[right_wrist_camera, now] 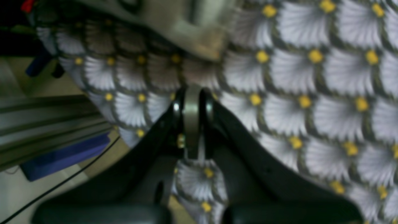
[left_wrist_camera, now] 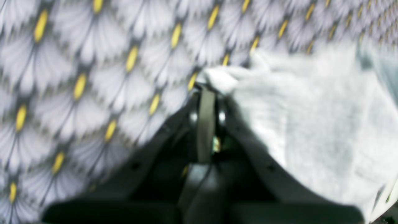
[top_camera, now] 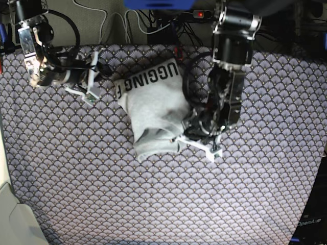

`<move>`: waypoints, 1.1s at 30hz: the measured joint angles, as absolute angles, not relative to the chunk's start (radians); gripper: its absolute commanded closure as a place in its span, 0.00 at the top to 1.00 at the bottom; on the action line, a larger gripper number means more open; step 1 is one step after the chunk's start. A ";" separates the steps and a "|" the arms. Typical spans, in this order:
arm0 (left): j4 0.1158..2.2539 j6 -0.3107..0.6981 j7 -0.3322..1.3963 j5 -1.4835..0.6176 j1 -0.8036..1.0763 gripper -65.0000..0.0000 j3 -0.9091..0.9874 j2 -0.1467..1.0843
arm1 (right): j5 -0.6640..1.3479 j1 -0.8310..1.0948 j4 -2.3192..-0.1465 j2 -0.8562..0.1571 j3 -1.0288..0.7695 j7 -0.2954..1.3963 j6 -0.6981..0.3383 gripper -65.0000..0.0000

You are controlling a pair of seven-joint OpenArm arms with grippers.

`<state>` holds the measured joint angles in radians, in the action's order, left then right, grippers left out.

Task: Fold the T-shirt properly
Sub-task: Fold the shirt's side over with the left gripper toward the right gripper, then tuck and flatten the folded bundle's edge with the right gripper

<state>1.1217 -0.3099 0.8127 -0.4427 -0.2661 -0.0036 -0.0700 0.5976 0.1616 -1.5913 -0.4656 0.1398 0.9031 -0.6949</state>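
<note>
Base view: the T-shirt (top_camera: 153,109) lies bunched in a compact heap on the counter (top_camera: 102,194), toward its far middle, black lettering showing along the far edge, near edge rumpled and uneven.
Counter cover: a scallop-patterned tablecloth (top_camera: 265,173) lies under everything.
Left end effector (top_camera: 196,133): low at the shirt's edge on the base view's right; in the left wrist view (left_wrist_camera: 205,88) my jaws are clenched, with a tuft of grey cloth bunched at the tips. I judge that cloth pinched, though blur prevents certainty.
Right end effector (top_camera: 88,81): at the far corner on the base view's left, just beside the shirt's lettered edge but apart from it; in the right wrist view (right_wrist_camera: 192,96) the jaws are clenched on nothing, only tablecloth and the counter edge beneath.
Step in hand: my judgement is a side fold, the left arm working one edge of the heap.
Progress: partial; the garment is gathered but not squared, so the fold is not proper yet.
Next move calls for: carrying the pinched edge across without dragging the whole heap, then flattening; the right arm would need to open and steady the lettered edge.
Risk: loose cloth may slide on the tablecloth.
</note>
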 measured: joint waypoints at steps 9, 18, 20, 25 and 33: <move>1.058 -0.325 0.803 -0.425 -0.337 0.00 -0.002 -0.105 | 0.596 0.228 -1.686 -0.502 0.075 0.905 -0.695 0.00; 1.503 -0.332 0.988 -0.427 -0.159 0.00 0.080 0.031 | 0.591 0.215 -1.849 -0.476 -0.015 0.923 -0.692 0.00; 1.610 -0.328 1.045 -0.431 -0.096 0.00 0.165 0.036 | 0.611 0.210 -1.911 -0.453 -0.023 0.944 -0.695 0.00; 1.743 -0.341 1.070 -0.406 0.079 0.00 0.336 0.079 | 0.599 0.105 -1.945 -0.329 -0.022 1.103 -0.694 0.00; 1.892 -0.333 1.068 -0.413 0.245 0.00 0.345 0.105 | 0.606 0.045 -1.947 -0.232 0.040 1.166 -0.695 0.00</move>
<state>1.8923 -0.3328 1.0683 -0.4129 0.2451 0.3450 0.1051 0.6060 0.0448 -1.9469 -0.2317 0.0399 1.1660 -0.6949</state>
